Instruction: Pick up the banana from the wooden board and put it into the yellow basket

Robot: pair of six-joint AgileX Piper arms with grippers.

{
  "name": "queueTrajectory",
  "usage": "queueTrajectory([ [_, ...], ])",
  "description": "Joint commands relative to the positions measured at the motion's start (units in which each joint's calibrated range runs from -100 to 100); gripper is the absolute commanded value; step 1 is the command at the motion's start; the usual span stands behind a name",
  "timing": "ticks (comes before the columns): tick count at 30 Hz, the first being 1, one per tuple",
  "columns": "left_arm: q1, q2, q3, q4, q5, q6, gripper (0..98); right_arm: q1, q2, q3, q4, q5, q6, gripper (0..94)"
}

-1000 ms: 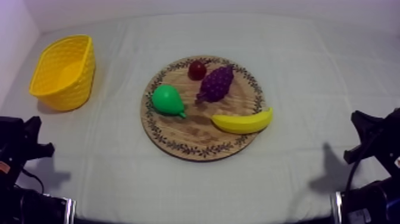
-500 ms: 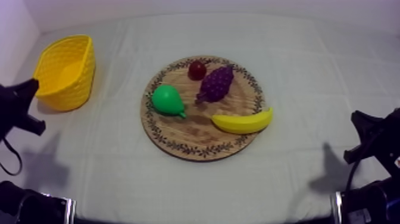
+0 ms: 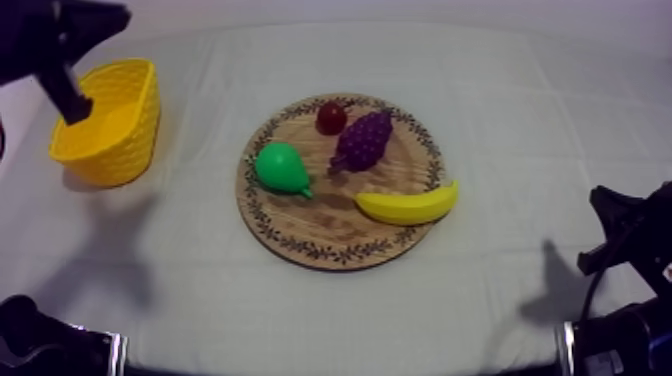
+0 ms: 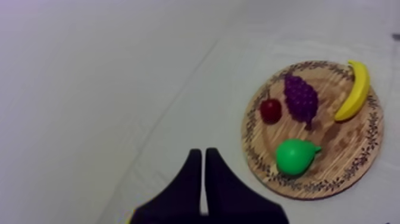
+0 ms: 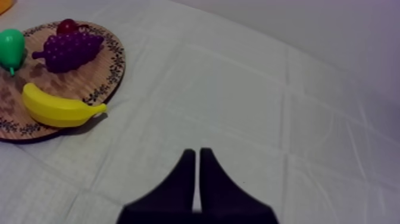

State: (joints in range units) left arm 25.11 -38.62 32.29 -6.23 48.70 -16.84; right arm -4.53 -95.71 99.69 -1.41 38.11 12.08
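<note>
The yellow banana (image 3: 408, 205) lies on the front right part of the round wooden board (image 3: 320, 235), its tip over the rim. At the far left stands the yellow basket (image 3: 125, 150). My left gripper (image 3: 77, 110) hangs over the basket's back rim, well away from the banana. In the left wrist view its fingers (image 4: 204, 152) lie together as a narrow wedge, shut on nothing, with the banana (image 4: 354, 90) on the far side of the board (image 4: 339, 143). My right gripper (image 5: 197, 152) is shut too, low at the right, a good way from the banana (image 5: 59, 109).
A green pear (image 3: 280, 167), a bunch of purple grapes (image 3: 364, 138) and a small red fruit (image 3: 331, 117) share the board behind and left of the banana. Grey-white cloth lies bare between board and basket and to the board's right.
My left arm has swung up from the lower left edge to the upper left, over the basket. The right arm and the fruit have not moved.
</note>
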Motion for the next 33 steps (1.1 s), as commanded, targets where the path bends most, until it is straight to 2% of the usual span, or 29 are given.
queueTrajectory([
  [1, 3.9, 9.5, -10.6, 0.22, 2.0, -2.1, 1.5, 0.0, 0.0, 0.0, -0.1, 0.0, 0.0, 0.5],
  [4, 5.3, 15.1, -14.4, 2.0, 4.1, -4.0, 1.7, 0.0, 0.0, 0.0, -0.1, 0.0, 0.0, 0.5],
  [12, 7.9, 27.3, -16.9, 6.08, 7.3, -4.4, 1.9, 0.0, 0.0, 0.0, -0.1, 0.0, 0.0, 0.5],
  [23, 12.6, 36.2, -16.6, 8.45, 9.7, -2.7, 2.0, 0.0, 0.0, 0.0, -0.1, 0.0, 0.0, 0.5],
  [33, 13.7, 37.8, -11.5, 10.82, 7.2, -3.0, 2.3, 0.0, 0.0, 0.0, -0.1, 0.0, 0.0, 0.5],
])
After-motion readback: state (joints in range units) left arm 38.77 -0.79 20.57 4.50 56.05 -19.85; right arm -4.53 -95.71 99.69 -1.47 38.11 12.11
